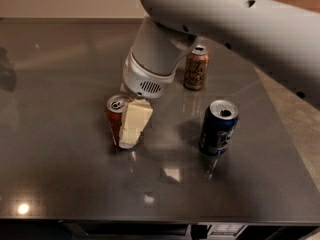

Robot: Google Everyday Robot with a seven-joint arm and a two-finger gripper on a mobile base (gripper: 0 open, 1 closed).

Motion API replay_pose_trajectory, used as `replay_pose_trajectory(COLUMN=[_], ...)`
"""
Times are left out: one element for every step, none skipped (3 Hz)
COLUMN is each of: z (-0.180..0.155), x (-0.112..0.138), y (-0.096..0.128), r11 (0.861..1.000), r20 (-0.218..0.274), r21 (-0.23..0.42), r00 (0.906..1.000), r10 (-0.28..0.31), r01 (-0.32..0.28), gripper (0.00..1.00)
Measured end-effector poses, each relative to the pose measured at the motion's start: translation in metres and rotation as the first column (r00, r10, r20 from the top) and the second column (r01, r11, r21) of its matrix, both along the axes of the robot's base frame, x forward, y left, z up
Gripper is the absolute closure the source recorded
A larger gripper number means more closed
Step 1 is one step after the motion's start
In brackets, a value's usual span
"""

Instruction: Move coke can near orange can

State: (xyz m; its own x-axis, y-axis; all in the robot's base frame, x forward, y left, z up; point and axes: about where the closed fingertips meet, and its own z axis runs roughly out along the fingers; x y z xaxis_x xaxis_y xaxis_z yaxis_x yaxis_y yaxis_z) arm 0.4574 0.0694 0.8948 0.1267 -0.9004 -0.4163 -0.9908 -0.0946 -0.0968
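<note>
The coke can (114, 115) is red with a silver top and stands upright left of the table's middle. My gripper (131, 126) hangs down from the big white arm and sits right against the can's right side, overlapping it in the view. The orange can (195, 70) is brownish-orange with dark script lettering. It stands upright farther back and to the right, well apart from the coke can and partly under the arm.
A dark blue can (218, 128) stands upright at the right, in front of the orange can. The dark grey table (60, 174) ends at its front edge below and at its right edge, where the floor (300, 114) shows.
</note>
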Motion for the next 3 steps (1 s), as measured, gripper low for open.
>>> replay_pose_trajectory(z=[0.001, 0.006, 0.013], x=[0.000, 0.002, 0.016], y=[0.003, 0.002, -0.008], r11=[1.000, 1.000, 0.999], r20=[-0.002, -0.003, -0.004], r21=[0.005, 0.016, 0.011], r00=[1.0000, 1.0000, 0.9991], r10=[0.005, 0.001, -0.042], r01=[-0.005, -0.001, 0.042], gripper=[0.42, 0.64, 0.88])
